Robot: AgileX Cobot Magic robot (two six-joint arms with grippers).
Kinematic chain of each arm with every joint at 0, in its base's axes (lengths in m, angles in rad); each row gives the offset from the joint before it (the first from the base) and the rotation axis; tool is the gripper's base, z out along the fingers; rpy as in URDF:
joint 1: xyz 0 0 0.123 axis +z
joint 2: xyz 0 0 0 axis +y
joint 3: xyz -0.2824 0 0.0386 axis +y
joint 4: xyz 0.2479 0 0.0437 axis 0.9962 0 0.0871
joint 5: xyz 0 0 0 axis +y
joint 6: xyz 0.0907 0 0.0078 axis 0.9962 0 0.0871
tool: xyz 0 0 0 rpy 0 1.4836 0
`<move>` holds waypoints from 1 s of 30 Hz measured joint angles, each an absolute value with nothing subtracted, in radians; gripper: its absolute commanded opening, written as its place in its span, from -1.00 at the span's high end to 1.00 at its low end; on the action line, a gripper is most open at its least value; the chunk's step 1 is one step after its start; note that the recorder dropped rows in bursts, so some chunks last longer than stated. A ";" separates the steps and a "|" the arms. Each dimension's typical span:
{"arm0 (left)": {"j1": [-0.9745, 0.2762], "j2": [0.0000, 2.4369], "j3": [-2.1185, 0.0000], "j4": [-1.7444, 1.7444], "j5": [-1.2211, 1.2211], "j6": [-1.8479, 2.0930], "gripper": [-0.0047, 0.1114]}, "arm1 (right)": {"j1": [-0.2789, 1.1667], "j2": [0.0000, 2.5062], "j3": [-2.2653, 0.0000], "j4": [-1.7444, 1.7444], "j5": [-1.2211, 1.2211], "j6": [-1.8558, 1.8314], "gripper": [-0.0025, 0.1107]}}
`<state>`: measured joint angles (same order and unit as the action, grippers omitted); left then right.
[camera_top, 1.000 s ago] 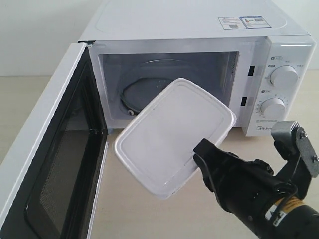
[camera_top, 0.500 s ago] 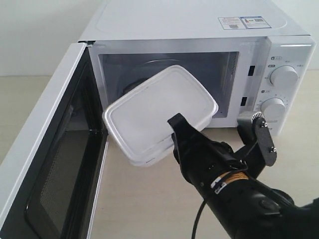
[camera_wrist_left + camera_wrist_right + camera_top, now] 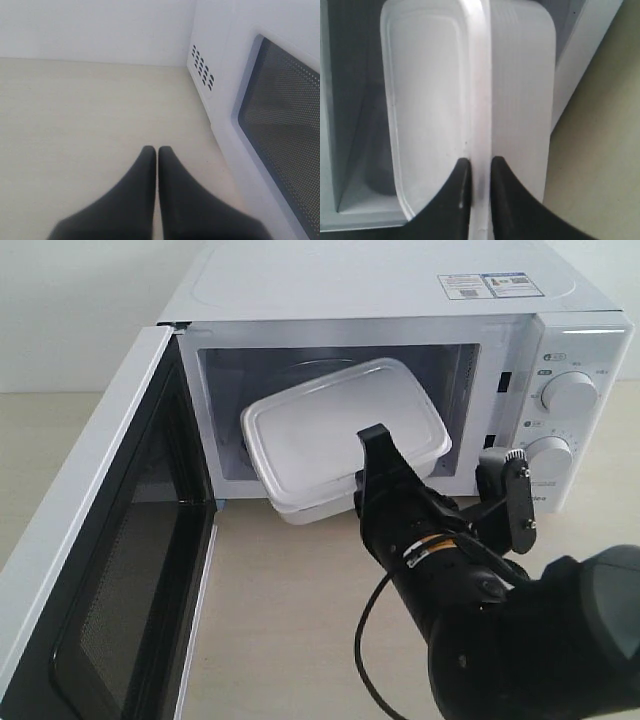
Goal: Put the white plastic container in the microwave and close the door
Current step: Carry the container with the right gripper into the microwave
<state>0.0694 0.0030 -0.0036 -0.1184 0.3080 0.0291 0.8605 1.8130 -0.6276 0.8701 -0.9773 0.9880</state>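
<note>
White plastic container [image 3: 335,430] is held at centre frame, its near end outside the sill. Right gripper [image 3: 477,162] fingers are clenched edge-on across its lid rim. Left gripper [image 3: 156,150] fingers are pressed together on nothing, beside the open door [image 3: 100,540] at left. Far end lies inside the microwave [image 3: 400,300] cavity. Recommendation: level the box, advance straight inward clear of both walls, lower to the floor before releasing; the thin rim hold may slip

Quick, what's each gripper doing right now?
Left gripper: closed, holding nothing.
Right gripper: closed on the rim of the white plastic container.
</note>
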 measured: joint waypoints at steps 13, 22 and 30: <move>0.069 0.003 -0.004 -0.118 0.308 0.029 0.85 | 0.766 1.915 -0.823 0.785 -0.926 1.024 0.96; 0.069 0.003 -0.004 -0.118 0.308 0.029 0.85 | 0.743 1.989 -0.907 0.762 -0.900 1.040 0.96; 0.069 0.003 -0.004 -0.118 0.308 0.029 0.85 | 0.721 2.023 -0.924 0.731 -0.896 1.049 0.96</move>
